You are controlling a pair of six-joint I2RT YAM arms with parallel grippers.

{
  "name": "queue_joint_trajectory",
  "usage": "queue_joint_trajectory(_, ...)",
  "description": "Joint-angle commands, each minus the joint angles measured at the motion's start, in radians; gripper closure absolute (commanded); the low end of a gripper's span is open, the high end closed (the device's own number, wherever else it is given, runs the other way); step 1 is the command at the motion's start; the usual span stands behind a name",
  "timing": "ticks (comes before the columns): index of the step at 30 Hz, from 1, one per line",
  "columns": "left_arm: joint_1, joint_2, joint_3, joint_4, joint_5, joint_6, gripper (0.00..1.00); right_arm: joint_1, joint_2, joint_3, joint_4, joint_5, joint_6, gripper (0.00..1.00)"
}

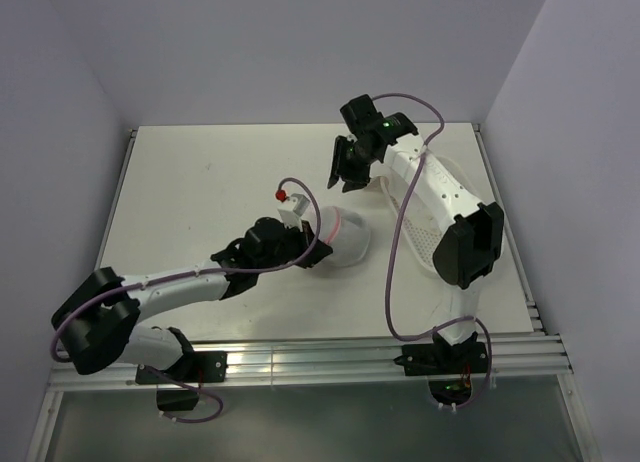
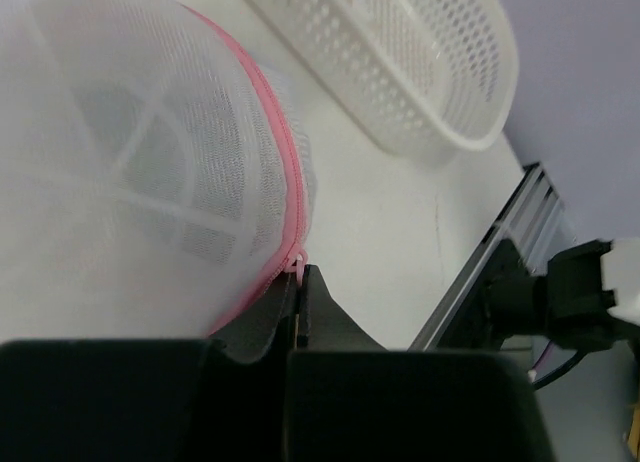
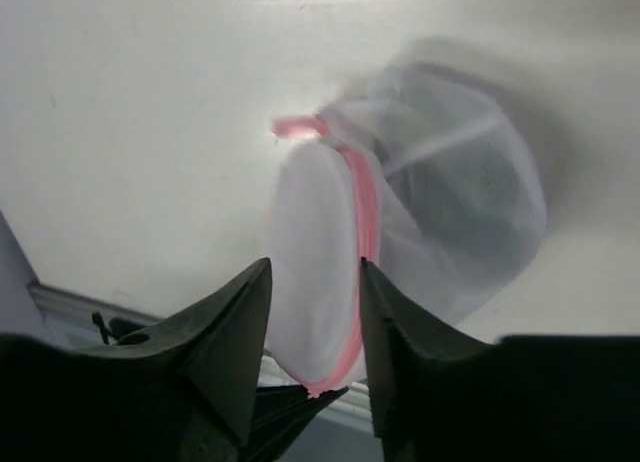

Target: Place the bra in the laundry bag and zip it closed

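The laundry bag (image 1: 345, 238) is a round white mesh pouch with pink zipper trim, held up over mid-table. My left gripper (image 2: 300, 270) is shut on the pink zipper pull (image 2: 297, 263) at the bag's (image 2: 140, 152) rim; from above, the left gripper (image 1: 312, 248) sits at the bag's left edge. My right gripper (image 1: 348, 172) hangs above and behind the bag, apart from it. Its jaws (image 3: 315, 264) stand open with nothing between them, looking down on the bag (image 3: 320, 242). A dim grey shade inside the mesh (image 3: 470, 182) may be the bra; it is not plainly visible.
A white perforated plastic basket (image 2: 420, 52) lies right of the bag, partly under the right arm (image 1: 445, 207). Metal rails (image 1: 380, 357) run along the table's near edge. Walls close in the left, back and right sides.
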Motion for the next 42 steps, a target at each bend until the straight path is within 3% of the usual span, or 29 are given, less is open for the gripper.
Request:
queue_joint_trajectory(1,-0.010,0.065,0.021,0.036,0.075,0.000,1.00,-0.021,-0.065,-0.072,0.116,0.105,0.012,0.50)
queue_joint_trajectory(3,-0.010,0.108,0.027,0.056,0.087,-0.003,1.00,-0.021,-0.087,-0.109,0.133,0.110,0.027,0.45)
queue_joint_trajectory(11,-0.012,0.163,0.039,0.109,0.121,-0.010,1.00,-0.019,-0.330,-0.427,0.211,0.134,0.130,0.46)
queue_joint_trajectory(19,-0.013,0.165,0.036,0.142,0.156,-0.012,1.00,0.002,-0.561,-0.668,0.263,0.044,0.230,0.48)
queue_joint_trajectory(26,-0.030,0.159,0.038,0.160,0.164,-0.006,1.00,0.120,-0.581,-0.757,0.320,0.078,0.326,0.49)
queue_joint_trajectory(42,-0.053,0.153,0.033,0.165,0.154,-0.009,1.00,0.149,-0.547,-0.847,0.418,0.082,0.432,0.53)
